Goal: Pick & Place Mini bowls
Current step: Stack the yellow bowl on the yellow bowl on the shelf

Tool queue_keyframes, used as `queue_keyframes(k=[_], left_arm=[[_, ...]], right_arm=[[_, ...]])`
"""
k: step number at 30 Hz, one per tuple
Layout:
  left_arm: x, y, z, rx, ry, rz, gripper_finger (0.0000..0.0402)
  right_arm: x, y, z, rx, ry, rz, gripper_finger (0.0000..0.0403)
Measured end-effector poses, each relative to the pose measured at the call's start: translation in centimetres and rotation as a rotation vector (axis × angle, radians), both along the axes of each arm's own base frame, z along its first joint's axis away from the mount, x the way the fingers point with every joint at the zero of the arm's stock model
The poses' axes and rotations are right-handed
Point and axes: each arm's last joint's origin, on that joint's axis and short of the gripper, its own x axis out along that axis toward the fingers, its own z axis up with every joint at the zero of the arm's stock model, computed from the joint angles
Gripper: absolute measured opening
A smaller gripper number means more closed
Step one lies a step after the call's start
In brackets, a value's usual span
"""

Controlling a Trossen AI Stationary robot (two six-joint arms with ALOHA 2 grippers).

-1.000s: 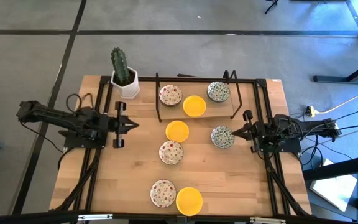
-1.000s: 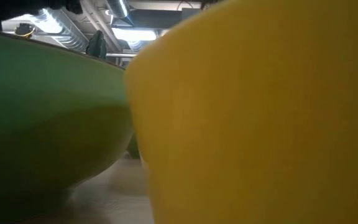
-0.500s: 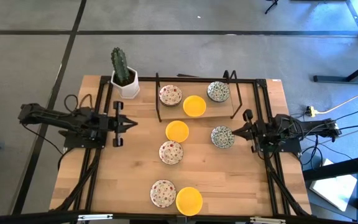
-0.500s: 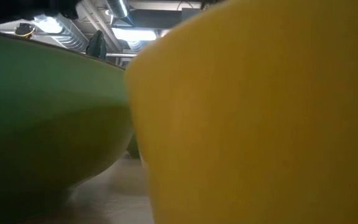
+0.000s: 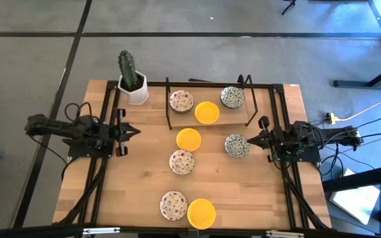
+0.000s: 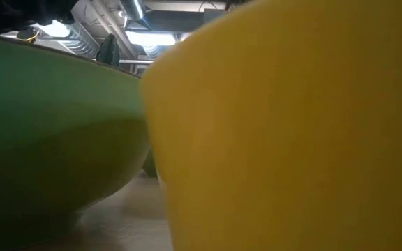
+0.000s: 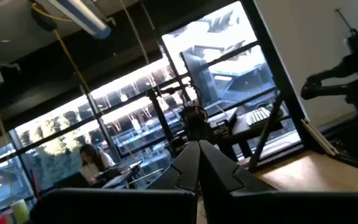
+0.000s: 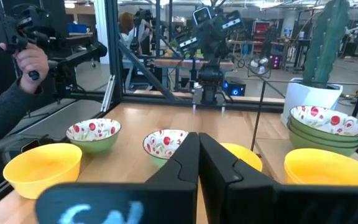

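In the high view, mini bowls lie scattered on the wooden table: a yellow one (image 5: 188,139), a green-grey one (image 5: 237,145), two red-speckled ones (image 5: 182,161) (image 5: 173,205) and a yellow one (image 5: 201,213) at the near edge. On the far rack (image 5: 250,114) rest a red-speckled stack (image 5: 181,101), a yellow bowl (image 5: 207,112) and a green-grey bowl (image 5: 232,97). My left gripper (image 5: 133,131) (image 7: 199,163) is shut at the table's left, pointing slightly upward. My right gripper (image 5: 248,140) (image 8: 197,155) is shut and level, above the right rim of the green-grey bowl on the table.
A cactus in a white pot (image 5: 133,89) stands at the far left corner. Dark frame bars (image 5: 280,119) run along both sides of the table. The low view is filled by the near yellow bowl (image 6: 292,139) and a bowl's green outside (image 6: 47,139). A person's hand (image 8: 27,65) shows beyond the table.
My left gripper has drawn back toward the table's left edge and sunk a little, staying shut. The bowls have kept their places.
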Motion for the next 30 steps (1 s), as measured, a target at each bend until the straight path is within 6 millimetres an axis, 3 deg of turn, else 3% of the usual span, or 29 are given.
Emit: queue_keyframes(k=[19, 23, 30], left_arm=[[-1.2, 0.0, 0.0, -0.007, -0.022, -0.056, 0.0005], [-1.2, 0.0, 0.0, -0.023, -0.021, -0.062, 0.0002], [-1.2, 0.0, 0.0, -0.036, -0.021, -0.067, 0.0007]], right_arm=[[0.0, 0.0, -0.2, 0.019, 0.012, 0.006, 0.0006], [0.4, 0.4, -0.2, 0.125, -0.019, 0.084, 0.0003], [2.0, 1.2, -0.1, 0.060, 0.084, 0.027, 0.0002]])
